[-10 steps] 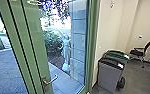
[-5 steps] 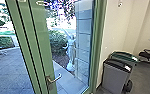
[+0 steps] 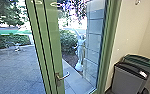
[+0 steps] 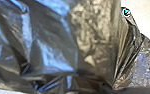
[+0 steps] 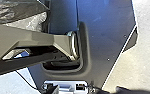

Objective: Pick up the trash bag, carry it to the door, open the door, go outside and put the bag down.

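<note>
Head view looks onto a green-framed glass door [image 3: 51, 47] with a silver lever handle [image 3: 62, 77] on its upright. Through the glass stands a pale statue [image 3: 79, 51], one arm raised, with a leafy green bush [image 3: 68, 41] near it. On the robot's left, grey paving [image 3: 13, 67] stretches toward a low hedge [image 3: 13, 39] and trees; a pale, spindly object [image 3: 17, 48] out there may be outdoor furniture. On the robot's right, beside a cream wall [image 3: 129, 30], a grey bin with a dark rim [image 3: 129, 78] stands in front of another bin with a dark green rim [image 3: 141, 60]. Both carry a white label on the rim.

In the left wrist view, the shiny black plastic trash bag [image 4: 51, 47] hangs close to the camera, creased broadly on one side and drawn into tight pleats on the other. Whether the left gripper is open or closed, or has hold of the bag, I cannot tell; nor can I tell how the right gripper stands or whether it holds anything.
</note>
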Available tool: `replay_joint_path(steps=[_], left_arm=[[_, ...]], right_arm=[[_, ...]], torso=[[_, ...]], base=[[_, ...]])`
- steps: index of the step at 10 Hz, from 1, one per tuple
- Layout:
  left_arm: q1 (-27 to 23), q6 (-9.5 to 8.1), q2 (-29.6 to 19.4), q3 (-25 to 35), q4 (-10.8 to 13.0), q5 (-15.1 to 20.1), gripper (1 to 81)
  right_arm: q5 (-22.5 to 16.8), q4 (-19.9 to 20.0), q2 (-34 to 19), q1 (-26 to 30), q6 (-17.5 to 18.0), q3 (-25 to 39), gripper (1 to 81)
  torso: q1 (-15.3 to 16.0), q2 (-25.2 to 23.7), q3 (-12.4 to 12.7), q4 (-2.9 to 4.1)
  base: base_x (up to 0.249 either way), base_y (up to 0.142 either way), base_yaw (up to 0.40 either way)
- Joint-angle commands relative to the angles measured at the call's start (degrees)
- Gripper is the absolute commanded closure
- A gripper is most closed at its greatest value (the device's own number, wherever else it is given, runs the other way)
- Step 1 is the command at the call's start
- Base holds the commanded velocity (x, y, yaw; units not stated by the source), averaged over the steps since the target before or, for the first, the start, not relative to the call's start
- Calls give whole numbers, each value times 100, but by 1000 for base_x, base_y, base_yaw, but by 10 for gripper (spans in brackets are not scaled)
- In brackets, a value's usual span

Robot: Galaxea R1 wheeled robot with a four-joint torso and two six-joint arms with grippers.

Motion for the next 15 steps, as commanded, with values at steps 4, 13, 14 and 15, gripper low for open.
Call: replay_joint_path(steps=[4, 13, 14, 15], left_arm=[[-237, 23, -456, 769, 187, 437, 811], [-228, 23, -412, 734, 240, 419, 811], [-228, 23, -412, 734, 249, 419, 811], [-228, 23, -403, 734, 249, 419, 811]], right_arm=[[-292, -9, -259, 220, -26, 704, 10], [-292, 35, -436, 229, -26, 845, 10], [-292, 26, -427, 221, -18, 845, 10], [-292, 8, -418, 220, -26, 845, 10]], torso=[[0, 0, 0, 0], [0, 0, 0, 0], [0, 0, 0, 0], [0, 0, 0, 0]], base=[[0, 0, 306], [0, 0, 304], [0, 0, 293], [0, 0, 292]])
